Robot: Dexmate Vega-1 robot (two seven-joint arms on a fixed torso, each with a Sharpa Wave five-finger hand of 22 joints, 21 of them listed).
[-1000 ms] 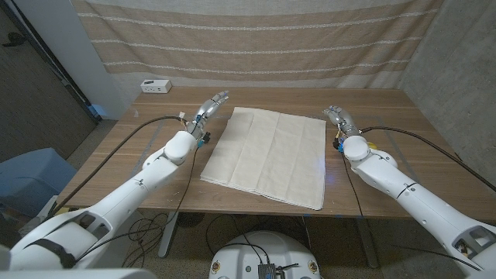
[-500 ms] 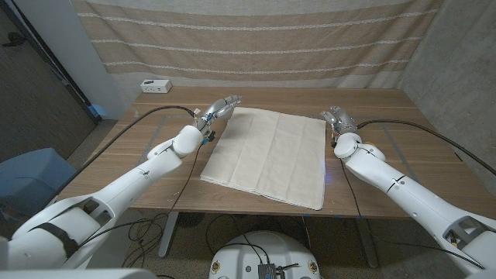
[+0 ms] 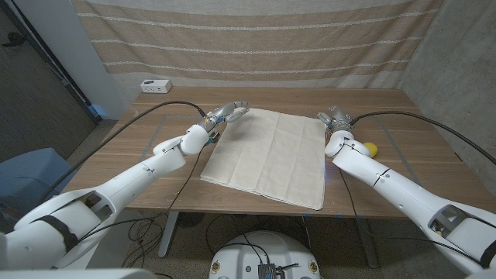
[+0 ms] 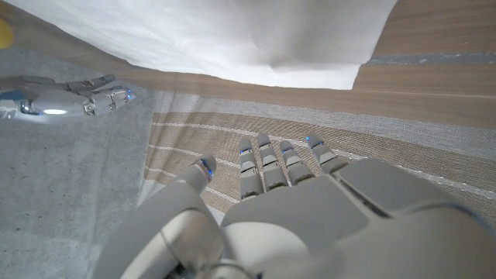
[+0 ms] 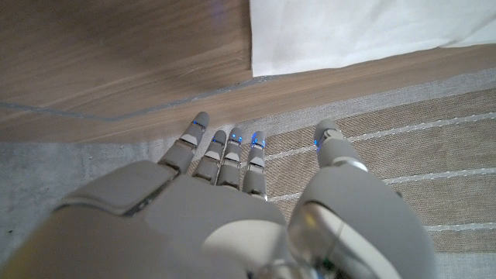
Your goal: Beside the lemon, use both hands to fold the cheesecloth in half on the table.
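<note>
Now both hands, left hand (image 3: pixel 227 113) and right hand (image 3: pixel 335 118), hover with fingers spread, empty, at the cheesecloth's (image 3: pixel 271 155) far corners.

Glossy white rounded arm shells lead to each silver-grey robot hand: left robot hand (image 3: pixel 225 113), right robot hand (image 3: pixel 334 118). Black cables trail behind the wrists; small blue lights dot the fingertips (image 5: pixel 198 124).

Nothing readable here, folks

The small white box (image 3: pixel 156 86) at the table's (image 3: pixel 403 155) far corner, off past the cheesecloth (image 3: pixel 267 153), has dark marks on its face, but they're way too tiny to make out as letters.
</note>
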